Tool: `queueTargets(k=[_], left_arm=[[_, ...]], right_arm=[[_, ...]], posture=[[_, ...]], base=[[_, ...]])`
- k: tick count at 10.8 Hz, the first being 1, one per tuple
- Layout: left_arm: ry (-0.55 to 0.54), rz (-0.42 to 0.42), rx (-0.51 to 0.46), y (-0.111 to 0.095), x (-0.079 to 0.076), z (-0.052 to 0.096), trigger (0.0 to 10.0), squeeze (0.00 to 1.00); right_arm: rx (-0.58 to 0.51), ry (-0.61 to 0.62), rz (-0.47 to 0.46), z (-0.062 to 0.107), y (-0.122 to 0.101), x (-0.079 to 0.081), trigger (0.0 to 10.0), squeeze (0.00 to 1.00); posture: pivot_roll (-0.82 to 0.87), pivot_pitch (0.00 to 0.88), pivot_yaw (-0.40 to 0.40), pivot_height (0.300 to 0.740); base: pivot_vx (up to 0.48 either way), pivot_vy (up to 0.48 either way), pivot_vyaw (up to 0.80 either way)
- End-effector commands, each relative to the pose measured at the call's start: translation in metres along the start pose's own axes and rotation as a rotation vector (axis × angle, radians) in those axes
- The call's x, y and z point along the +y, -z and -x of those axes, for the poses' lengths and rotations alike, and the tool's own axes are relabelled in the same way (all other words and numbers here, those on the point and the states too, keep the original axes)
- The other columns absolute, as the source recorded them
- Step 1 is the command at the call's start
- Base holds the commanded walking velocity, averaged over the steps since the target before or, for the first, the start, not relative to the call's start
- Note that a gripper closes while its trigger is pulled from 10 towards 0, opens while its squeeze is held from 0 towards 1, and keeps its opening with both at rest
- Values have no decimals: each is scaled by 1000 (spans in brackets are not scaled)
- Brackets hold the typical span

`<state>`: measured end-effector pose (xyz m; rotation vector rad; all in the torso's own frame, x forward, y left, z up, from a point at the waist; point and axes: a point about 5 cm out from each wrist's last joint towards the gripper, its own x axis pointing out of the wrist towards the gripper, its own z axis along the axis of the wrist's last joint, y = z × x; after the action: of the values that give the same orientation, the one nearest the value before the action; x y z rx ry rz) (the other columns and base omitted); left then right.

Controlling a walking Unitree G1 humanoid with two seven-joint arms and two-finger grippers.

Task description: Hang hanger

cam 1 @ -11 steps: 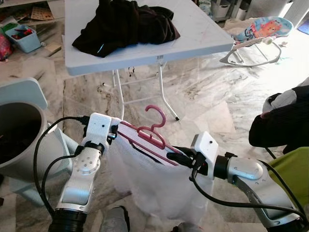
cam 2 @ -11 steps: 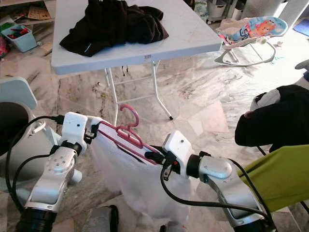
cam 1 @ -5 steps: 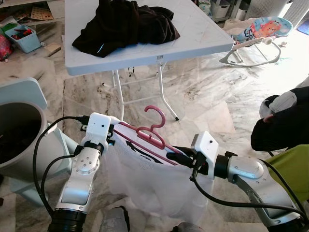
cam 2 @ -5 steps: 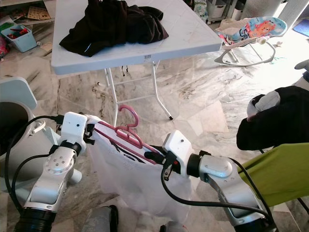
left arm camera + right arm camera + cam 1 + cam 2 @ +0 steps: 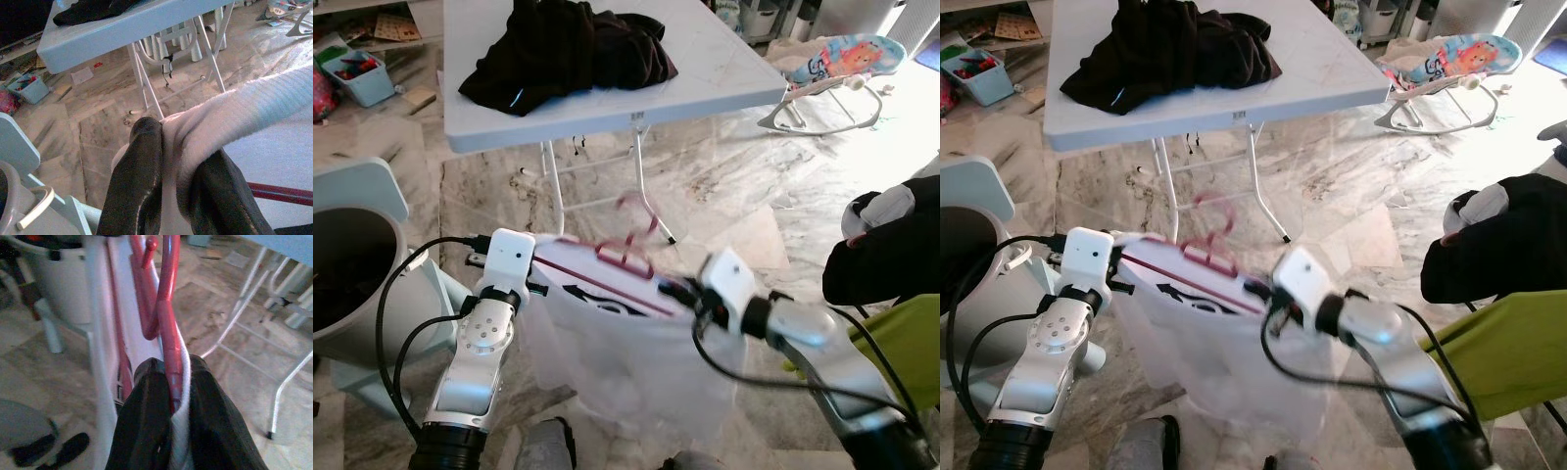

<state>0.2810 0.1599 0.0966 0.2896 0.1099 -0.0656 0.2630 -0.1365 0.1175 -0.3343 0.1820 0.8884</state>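
Observation:
A pink plastic hanger (image 5: 612,276) carries a thin white garment (image 5: 626,367) that hangs below it over the floor. Its hook (image 5: 642,211) points up and is blurred by motion. My left gripper (image 5: 542,262) holds the left end; the left wrist view shows its fingers (image 5: 142,161) shut on the white garment's shoulder (image 5: 234,110) over the hanger's end. My right gripper (image 5: 674,289) holds the right end. In the right wrist view its fingers (image 5: 146,416) are shut on the pink hanger arm (image 5: 168,308) and the cloth around it.
A white folding table (image 5: 715,83) with a heap of dark clothes (image 5: 568,44) stands ahead. A grey bin (image 5: 357,284) is at my left. A person's dark sleeve (image 5: 886,259) and green cloth (image 5: 906,338) are at my right. A baby bouncer (image 5: 832,69) lies far right.
My right arm has shifted and turned slightly with the hanger's end, blurring it. The hanger sits about as high as before, and the white garment is spread about as wide.

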Motion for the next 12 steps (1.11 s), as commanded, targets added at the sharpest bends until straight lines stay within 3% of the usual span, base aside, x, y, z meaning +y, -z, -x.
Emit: queueTargets(k=[1,3,6,7,8,10,12], left_arm=[[7,11,-13,-3,-3,0,0,0],[0,11,-11,-3,1,-1,0,0],[9,2,14,2,0,-3,0,0],[40,11,44,5,-2,-4,7216,0],[52,27,57,6,-1,-6,10000,1000],[87,41,71,5,-2,-13,10000,1000],[119,-14,53,-2,-4,-23,10000,1000]], right_arm=[[-6,121,3,3,-3,-17,10000,0],[20,180,32,3,2,-24,10000,0],[-142,92,-32,1,-20,-15,10000,0],[-224,49,-104,2,-31,-8,10000,0],[-267,25,-142,2,-38,-5,10000,0],[-336,-19,-191,2,-54,0,10000,0],[-366,-70,-213,3,-65,6,10000,0]], posture=[[-9,85,-32,740],[-8,84,-33,740],[-10,82,-33,740],[-10,82,-33,740],[-10,80,-33,740],[-10,78,-33,740],[-11,77,-34,740]], base=[[0,0,0],[0,0,0],[0,0,0],[0,0,0],[0,0,0],[0,0,0],[0,0,0]])
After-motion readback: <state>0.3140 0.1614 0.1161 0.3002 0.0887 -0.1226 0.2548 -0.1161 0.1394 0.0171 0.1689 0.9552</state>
